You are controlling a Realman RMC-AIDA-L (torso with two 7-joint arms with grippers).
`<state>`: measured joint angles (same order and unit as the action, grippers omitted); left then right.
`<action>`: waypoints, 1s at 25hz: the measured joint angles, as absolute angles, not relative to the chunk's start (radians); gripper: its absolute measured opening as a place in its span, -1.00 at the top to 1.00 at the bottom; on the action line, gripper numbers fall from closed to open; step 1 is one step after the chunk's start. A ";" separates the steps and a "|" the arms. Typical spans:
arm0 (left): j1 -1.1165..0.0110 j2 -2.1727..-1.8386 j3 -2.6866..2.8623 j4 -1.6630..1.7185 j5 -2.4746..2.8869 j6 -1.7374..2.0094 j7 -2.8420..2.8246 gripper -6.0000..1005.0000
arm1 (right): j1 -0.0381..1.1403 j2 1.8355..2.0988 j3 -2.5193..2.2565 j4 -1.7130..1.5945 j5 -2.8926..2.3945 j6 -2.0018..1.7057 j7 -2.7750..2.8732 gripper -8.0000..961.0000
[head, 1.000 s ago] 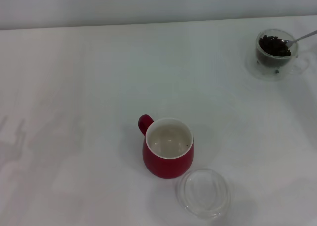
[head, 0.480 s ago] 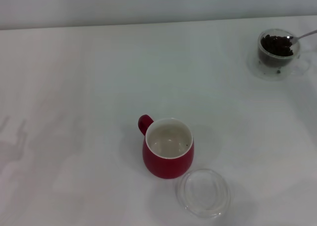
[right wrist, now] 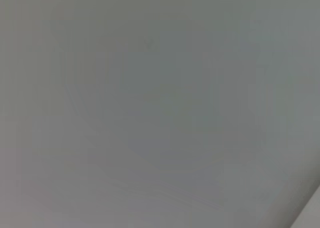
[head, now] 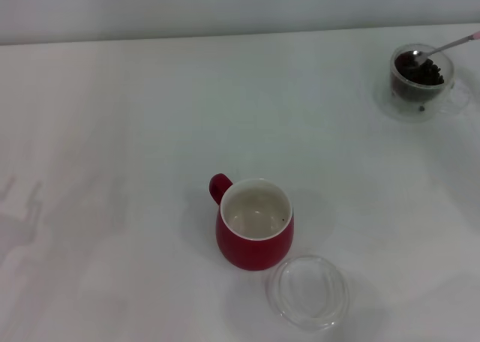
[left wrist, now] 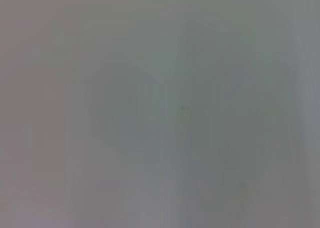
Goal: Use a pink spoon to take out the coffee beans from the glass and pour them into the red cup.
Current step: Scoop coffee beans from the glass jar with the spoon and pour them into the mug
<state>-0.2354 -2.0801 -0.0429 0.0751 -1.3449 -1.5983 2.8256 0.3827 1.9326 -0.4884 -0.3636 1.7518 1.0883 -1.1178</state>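
So far, little of the job looks done. The red cup (head: 255, 224) stands near the middle of the white table (head: 120, 132), handle toward the far left, and its white inside shows no heap of beans; one or two dark specks on the inner wall are too small to name. The glass (head: 418, 83) sits well apart from it, at the far right of the table, with the coffee beans (head: 427, 73) piled dark inside. The pink spoon (head: 442, 49) has its metal bowl down at the beans, near the glass rim, and its stem slants up and out past the right edge of the head view, where a hint of the pink handle shows. Whether the bowl carries any beans is hard to tell.

Neither gripper appears in any view. Both wrist views show only a blank grey surface, so I cannot tell whether either set of fingers is apart or closed, nor see what holds the spoon.

A clear round dish (head: 309, 291) lies just beside the cup on its near right, with nothing in it.

My reading: this is the scooping step, and the carry across to the cup and the pour are not yet done.
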 joint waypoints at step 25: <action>-0.219 -2.082 -0.041 0.075 -1.344 -1.598 2.826 0.20 | 0.347 1.984 -0.586 -0.385 1.674 1.227 -1.023 0.66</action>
<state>-0.2194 -2.0817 -0.0414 0.0751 -1.3437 -1.5984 2.8256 0.3468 1.9840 -0.5864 -0.3849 1.6736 1.2270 -1.0232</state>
